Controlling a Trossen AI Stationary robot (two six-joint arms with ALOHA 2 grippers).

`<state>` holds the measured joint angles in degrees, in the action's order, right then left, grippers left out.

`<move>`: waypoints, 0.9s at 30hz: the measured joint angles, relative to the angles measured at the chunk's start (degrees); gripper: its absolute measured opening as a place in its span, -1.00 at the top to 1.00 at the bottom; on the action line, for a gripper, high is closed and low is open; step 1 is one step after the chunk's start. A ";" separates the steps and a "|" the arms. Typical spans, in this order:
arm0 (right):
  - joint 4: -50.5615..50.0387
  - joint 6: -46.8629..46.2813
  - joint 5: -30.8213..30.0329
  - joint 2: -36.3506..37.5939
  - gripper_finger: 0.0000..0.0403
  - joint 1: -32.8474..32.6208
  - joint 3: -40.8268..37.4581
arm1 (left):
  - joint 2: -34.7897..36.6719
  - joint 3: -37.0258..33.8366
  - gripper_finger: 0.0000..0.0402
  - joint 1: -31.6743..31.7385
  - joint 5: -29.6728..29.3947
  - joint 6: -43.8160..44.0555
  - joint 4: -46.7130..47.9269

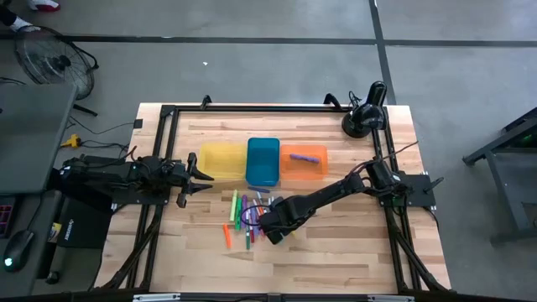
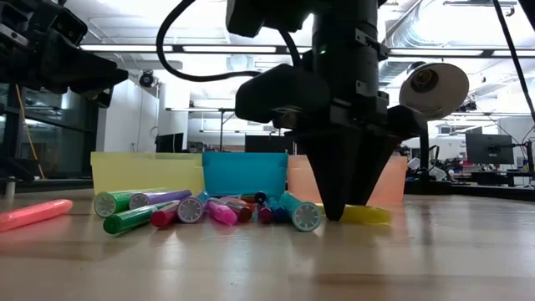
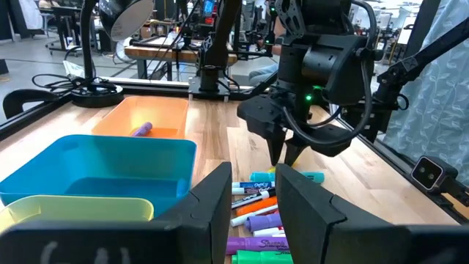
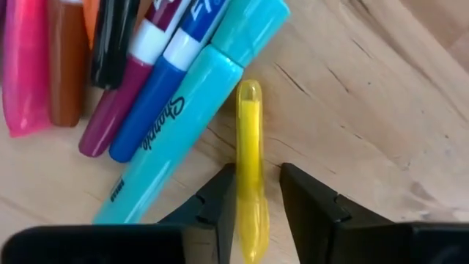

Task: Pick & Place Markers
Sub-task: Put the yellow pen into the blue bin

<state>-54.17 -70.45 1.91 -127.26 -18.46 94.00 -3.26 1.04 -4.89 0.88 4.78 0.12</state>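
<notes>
Several markers (image 1: 247, 216) in mixed colours lie in a loose pile on the wooden table, in front of three trays. My right gripper (image 4: 256, 194) points down at the pile's right edge, open. Its fingers stand on either side of a thin yellow marker (image 4: 249, 139) that lies flat on the table (image 2: 368, 215). One finger (image 4: 220, 198) is close against it, while a gap shows at the other. A teal marker (image 4: 183, 125) lies beside it. My left gripper (image 3: 253, 213) is open and hovers at the yellow tray's left end (image 1: 201, 172). One purple marker (image 1: 306, 157) rests in the orange tray.
The yellow tray (image 1: 220, 159), blue tray (image 1: 263, 161) and orange tray (image 1: 302, 168) stand in a row behind the pile. A black lamp (image 1: 365, 117) sits at the far right corner. Bare wood lies along the near edge and to the pile's right.
</notes>
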 joint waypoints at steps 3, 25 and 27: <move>-0.10 2.06 -0.33 -0.04 0.63 -0.02 -0.04 | -0.01 0.01 0.48 0.00 0.01 0.00 0.00; -5.30 12.01 -4.92 2.62 0.86 0.56 0.59 | -0.01 0.00 0.48 0.01 -0.02 0.00 0.00; -5.95 13.22 -5.28 3.54 0.86 1.02 0.61 | -0.01 0.01 0.48 0.01 0.01 0.00 0.00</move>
<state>-60.13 -57.23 -3.37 -123.72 -17.44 94.61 -3.27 1.06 -4.89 0.89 4.78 0.12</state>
